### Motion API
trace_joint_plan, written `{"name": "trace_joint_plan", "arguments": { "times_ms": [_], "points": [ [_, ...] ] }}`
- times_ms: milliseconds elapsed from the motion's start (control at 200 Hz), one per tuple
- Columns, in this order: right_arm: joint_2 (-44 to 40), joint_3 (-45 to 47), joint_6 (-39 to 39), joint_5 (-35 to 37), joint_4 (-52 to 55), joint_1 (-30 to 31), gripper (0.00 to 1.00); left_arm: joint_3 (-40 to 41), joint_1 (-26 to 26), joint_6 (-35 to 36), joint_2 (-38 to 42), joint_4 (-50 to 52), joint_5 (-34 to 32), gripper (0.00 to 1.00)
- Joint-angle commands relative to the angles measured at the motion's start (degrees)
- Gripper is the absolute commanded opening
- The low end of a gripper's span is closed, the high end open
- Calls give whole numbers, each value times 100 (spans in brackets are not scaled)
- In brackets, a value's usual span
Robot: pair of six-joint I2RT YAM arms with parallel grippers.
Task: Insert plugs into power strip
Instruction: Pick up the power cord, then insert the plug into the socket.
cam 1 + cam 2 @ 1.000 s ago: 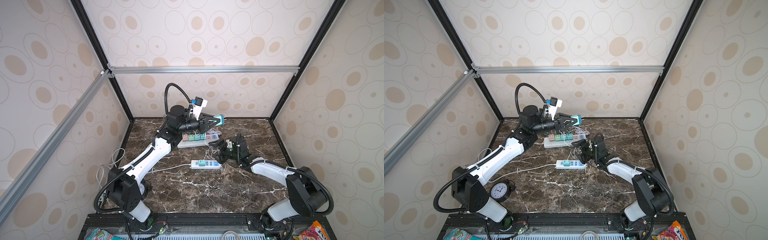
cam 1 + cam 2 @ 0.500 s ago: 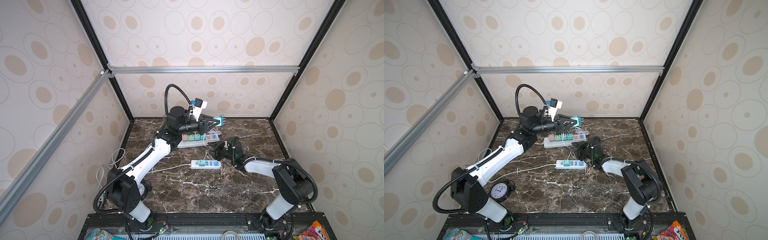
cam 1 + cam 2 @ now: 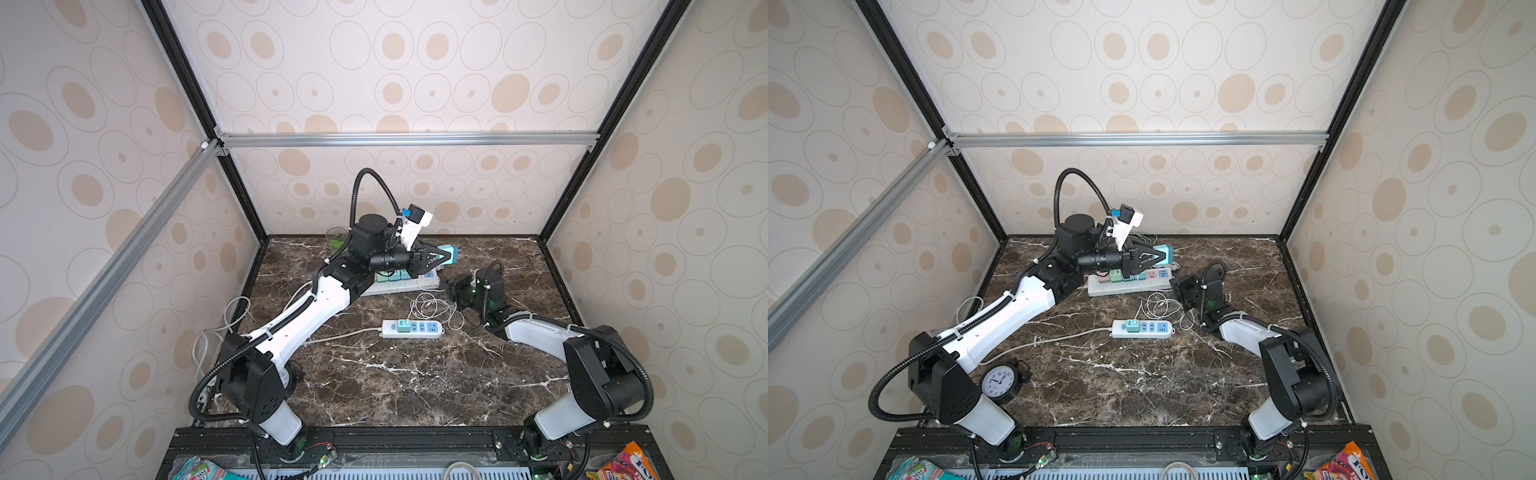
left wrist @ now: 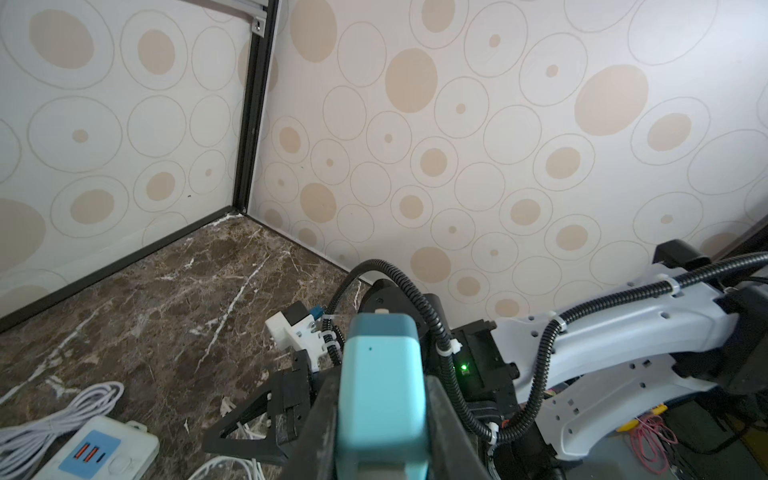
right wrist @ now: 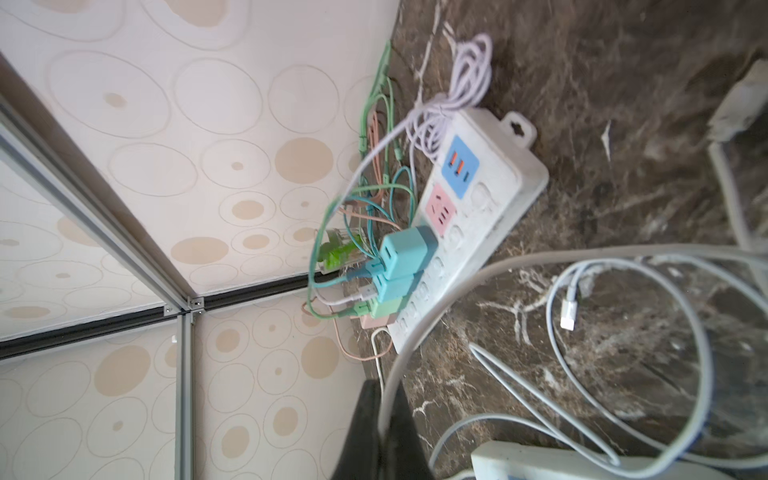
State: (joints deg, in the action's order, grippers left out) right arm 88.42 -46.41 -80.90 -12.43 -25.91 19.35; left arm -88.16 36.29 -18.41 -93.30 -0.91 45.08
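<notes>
My left gripper point(image 3: 439, 258) point(image 3: 1152, 257) point(image 4: 380, 415) is shut on a teal cube plug point(image 3: 451, 253) point(image 3: 1163, 252) point(image 4: 382, 395) and holds it in the air above the right end of the back power strip point(image 3: 417, 284) point(image 3: 1136, 289) point(image 5: 490, 232). That strip carries teal, green and pink plugs point(image 5: 405, 249) in a row. My right gripper point(image 3: 455, 293) point(image 3: 1183, 289) point(image 5: 384, 415) sits low beside the strip's right end, shut on a thin white cable point(image 5: 415, 332). A second power strip point(image 3: 428, 329) point(image 3: 1158, 329) lies nearer with one teal plug point(image 3: 402, 325) in it.
White cable loops point(image 3: 428, 305) point(image 3: 1158, 307) lie between the two strips. Pastel cables point(image 5: 382, 137) pile up behind the back strip against the wall. A small clock point(image 3: 1000, 382) stands by the left arm's base. A glass point(image 3: 336, 237) is in the back left corner.
My right gripper has gone from open to shut, closing on the white cable after edging toward the back strip. The left gripper keeps its hold on the teal plug and has moved a little to the right and lower.
</notes>
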Motion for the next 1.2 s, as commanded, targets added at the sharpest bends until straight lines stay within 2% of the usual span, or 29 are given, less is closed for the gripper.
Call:
{"name": "trace_joint_plan", "arguments": {
  "times_ms": [0,105,240,355,470,605,705,785,1010,1195],
  "points": [
    [-148,-495,967,-247,444,-306,0,-867,244,805,-315,797,-366,0],
    [-89,-1057,1860,-386,812,-579,0,-1771,398,1380,-788,1692,-757,0],
    [296,-2020,2992,-1227,1049,-872,0,-2856,523,2147,-1355,2551,-1024,0],
    [720,-2746,3916,-1686,1688,-940,0,-3201,541,2672,-1756,3049,-1243,0],
    [1003,-2832,4469,-2012,2152,-933,0,-3266,602,2870,-2095,3611,-1710,0],
    [1058,-2330,4544,-1975,2311,-933,0,-2837,898,3421,-2290,4079,-2573,0],
    [1084,-2028,4581,-2027,2393,-933,0,-2014,1086,3960,-2189,3945,-2696,0],
    [1123,-1859,4610,-2008,2477,-934,0,-1700,1207,4176,-2219,3960,-2902,0],
    [1253,-1669,4660,-2190,2508,-925,0,-1871,1633,4548,-2742,4718,-4049,0],
    [1259,-1555,4666,-2115,2512,-925,0,-1951,1687,4722,-2953,5056,-4510,0]
  ]
}}
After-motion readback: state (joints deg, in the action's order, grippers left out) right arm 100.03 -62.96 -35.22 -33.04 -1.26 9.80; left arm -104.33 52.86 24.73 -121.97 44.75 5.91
